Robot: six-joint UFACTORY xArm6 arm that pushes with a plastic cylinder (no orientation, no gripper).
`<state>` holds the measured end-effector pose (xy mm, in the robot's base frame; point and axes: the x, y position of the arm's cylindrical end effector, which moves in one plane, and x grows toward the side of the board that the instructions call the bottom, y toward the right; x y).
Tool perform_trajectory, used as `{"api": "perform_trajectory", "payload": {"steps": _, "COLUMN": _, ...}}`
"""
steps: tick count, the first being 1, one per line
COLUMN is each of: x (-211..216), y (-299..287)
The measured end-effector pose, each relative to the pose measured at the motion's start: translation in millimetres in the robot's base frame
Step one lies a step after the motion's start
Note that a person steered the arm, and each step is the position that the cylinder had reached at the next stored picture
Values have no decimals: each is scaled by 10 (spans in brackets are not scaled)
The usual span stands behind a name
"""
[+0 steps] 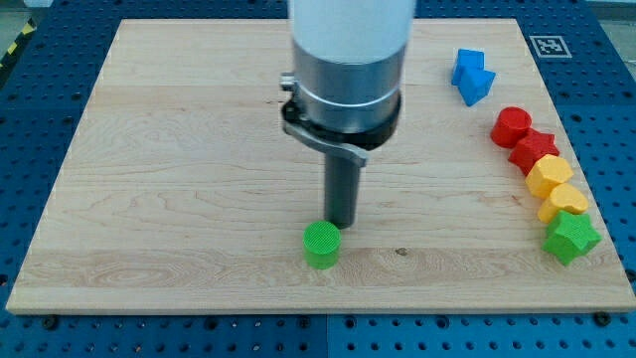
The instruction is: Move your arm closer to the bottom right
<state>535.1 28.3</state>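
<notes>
One wooden board (179,149) fills most of the view, pale and grained, lying on a blue perforated table (40,109) whose holes show on every side of it. A small black-and-white marker (548,46) sits at the board's top right corner.

Eight blocks lie on the board: two green, two red, two yellow, and two blue. The green cylinder (321,244) is the landmark, standing alone near the board's bottom edge, a little left of centre.

My tip (342,225) rests just above and to the right of that cylinder, touching it or very nearly so. The rod is a plain pusher with nothing to open or close, and it holds nothing.

Far to the right of the cylinder, a curved line of blocks runs down the board's right side, each touching the next: red cylinder (511,125), red star (534,149), yellow block (543,175), second yellow block (561,200), green star (570,235). The two blue blocks sit above that line, apart from it.
</notes>
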Motion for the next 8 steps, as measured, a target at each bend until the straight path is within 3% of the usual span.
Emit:
{"api": "perform_trajectory", "payload": {"steps": 3, "x": 286, "y": 798}}
{"api": "perform_trajectory", "payload": {"steps": 8, "x": 531, "y": 925}}
